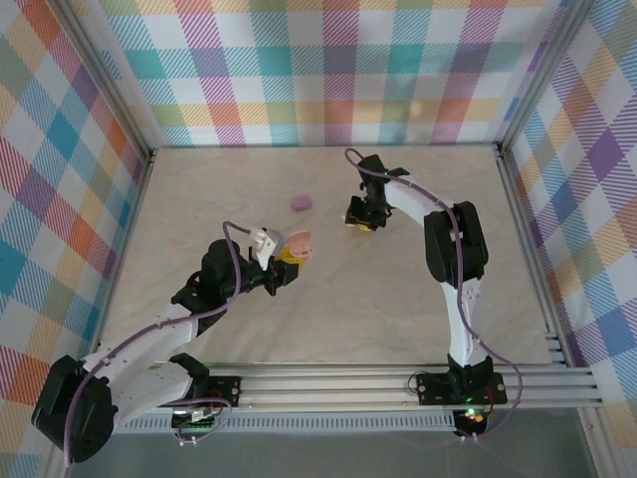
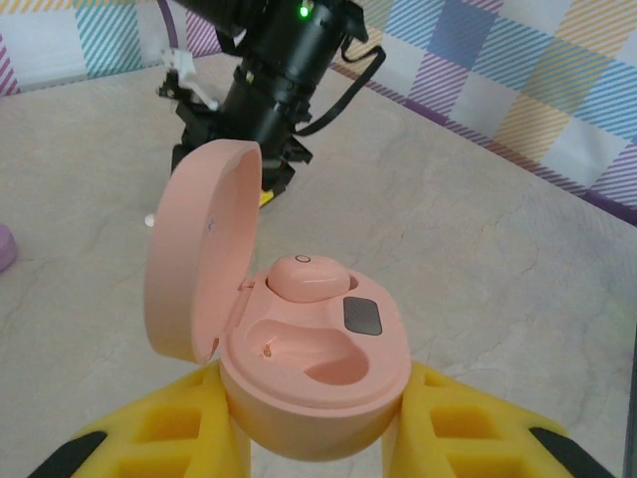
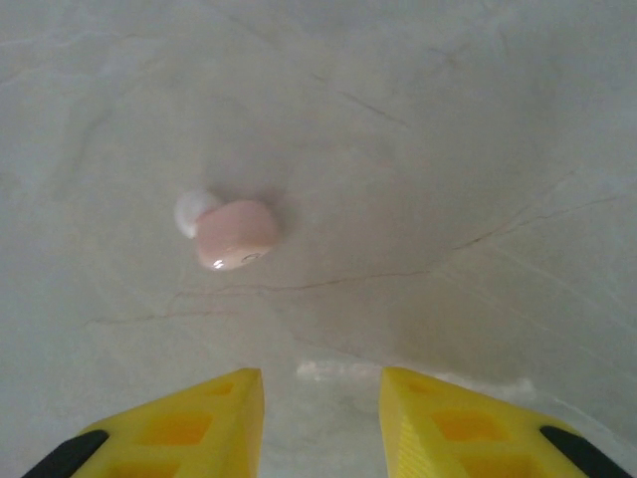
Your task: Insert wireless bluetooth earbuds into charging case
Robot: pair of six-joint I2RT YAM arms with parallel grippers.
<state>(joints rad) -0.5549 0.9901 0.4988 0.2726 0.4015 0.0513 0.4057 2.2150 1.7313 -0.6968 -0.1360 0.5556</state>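
Marbled bench [image 1: 398,299] inside plaid walls [image 1: 328,70]; left fingers [image 2: 149,438], extended to mid-bench, pinch the open charging case [image 2: 318,388], one earbud [image 2: 304,276] seated; right fingers [image 3: 199,423], wrist pointing down, spread above a loose earbud [image 3: 235,234] beyond centre.

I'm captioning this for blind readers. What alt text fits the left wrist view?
An open pink charging case is held between the yellow fingers of the left gripper, its lid hinged up to the left, with one pink earbud seated at the back and the front slot empty. Beyond it, the black right arm reaches down to the pale table.
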